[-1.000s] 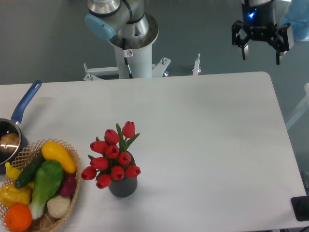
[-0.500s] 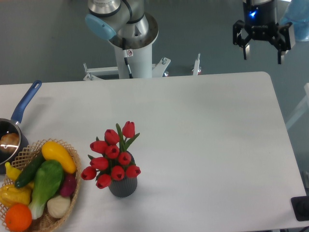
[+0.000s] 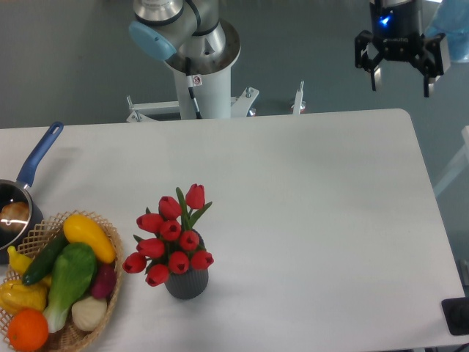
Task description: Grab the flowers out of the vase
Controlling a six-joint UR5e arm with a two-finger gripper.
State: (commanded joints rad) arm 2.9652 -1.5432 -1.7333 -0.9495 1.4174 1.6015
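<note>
At 1 o'clock, beyond the worktop (image 3: 315, 191) edge: claw (image 3: 401, 79) spread wide, holding nothing | change: crept slightly up and right over the last second | flowers (image 3: 170, 238) untouched in vase (image 3: 187, 282) at 7 o'clock, well apart | approach not yet begun.

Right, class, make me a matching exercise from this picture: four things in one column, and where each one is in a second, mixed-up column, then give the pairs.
1. flowers
2. gripper
3. pot
4. orange

A. in the basket
B. at the table's left edge
C. in the vase
D. open, up at the far right corner

Pairs: 1-C, 2-D, 3-B, 4-A
</note>
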